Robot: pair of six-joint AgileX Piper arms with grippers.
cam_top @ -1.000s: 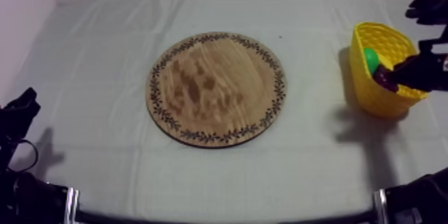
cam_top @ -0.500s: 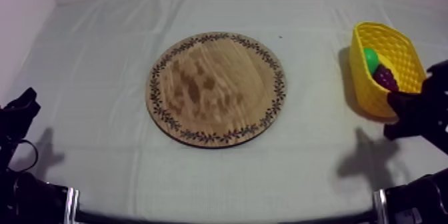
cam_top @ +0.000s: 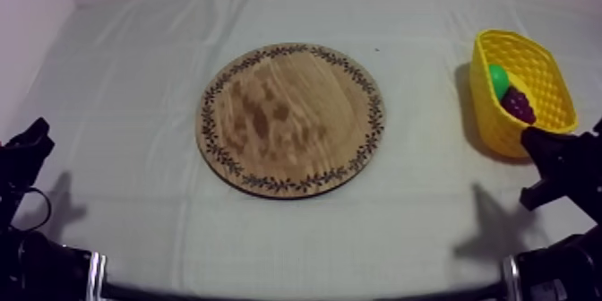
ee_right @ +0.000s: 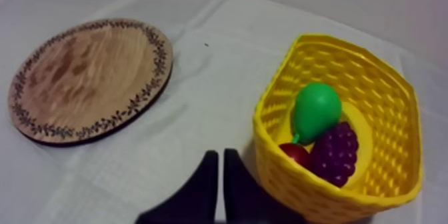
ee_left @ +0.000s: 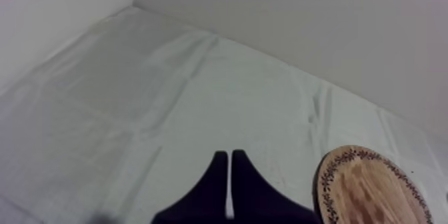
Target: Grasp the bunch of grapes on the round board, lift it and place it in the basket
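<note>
Right gripper (ee_right: 221, 153) pressed together, empty, near the basket (cam_top: 537, 63) at frame's right; grapes (cam_top: 518, 104) lay inside. Pull-back should clear rim.

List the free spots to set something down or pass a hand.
The wooden board is bare all over. Open cloth lies between the board and the left hand, and a strip between the board and the yellow basket. Crowded: the basket holds a pear, the bunch of grapes and a small red fruit, with the right hand beside it.
</note>
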